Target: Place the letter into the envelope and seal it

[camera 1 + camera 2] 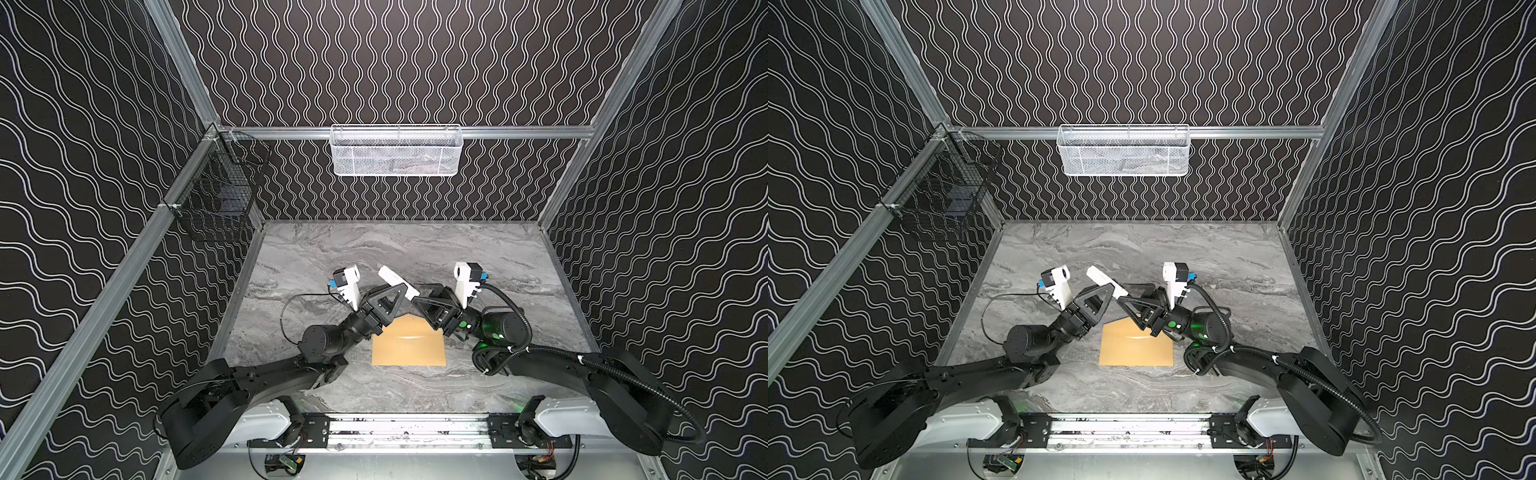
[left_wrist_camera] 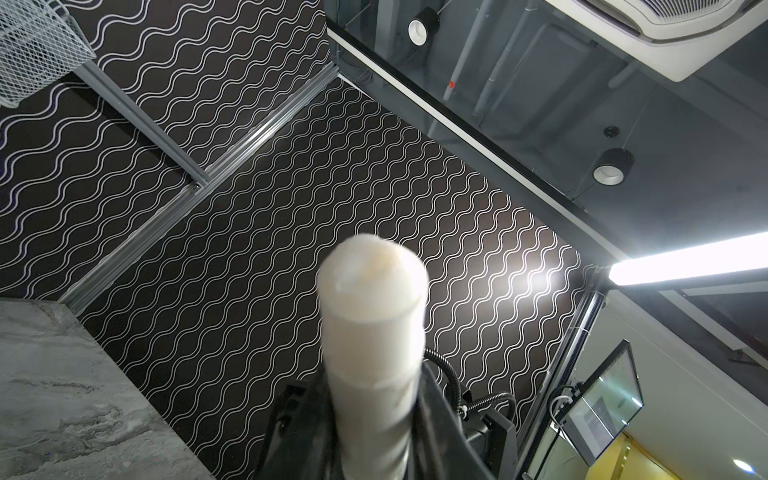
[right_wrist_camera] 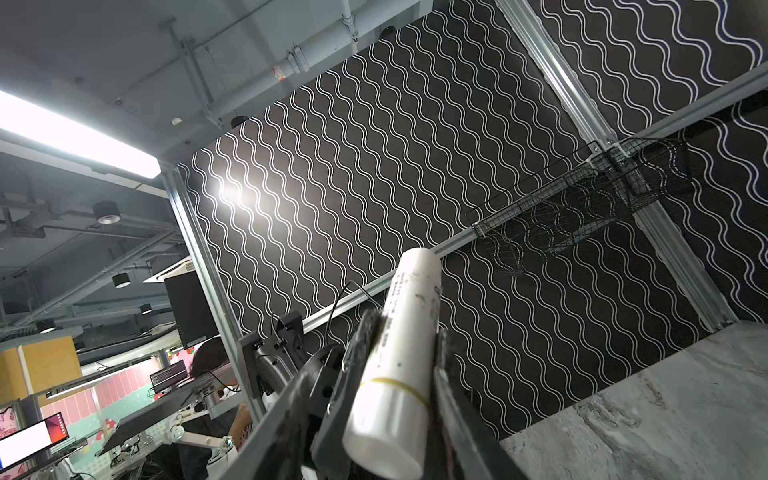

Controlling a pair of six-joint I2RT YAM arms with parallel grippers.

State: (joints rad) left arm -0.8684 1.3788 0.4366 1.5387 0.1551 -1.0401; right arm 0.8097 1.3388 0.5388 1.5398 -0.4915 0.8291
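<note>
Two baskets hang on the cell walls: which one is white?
The white mesh basket hangs centred on the back wall; the other, a black wire basket, hangs on the side wall near the corner.

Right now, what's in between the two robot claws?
A white tube. The left gripper holds it and the right gripper straddles it, as the wrist views show; in both top views it bridges the two.

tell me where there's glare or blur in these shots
Left wrist view: the white cylinder close to the lens is soft; the strip light is blown out, with a glare patch on the wall. Right wrist view: another blown-out strip light and wall glare, cylinder sharper. Both top views: even light, a sheen on the envelope.
</note>
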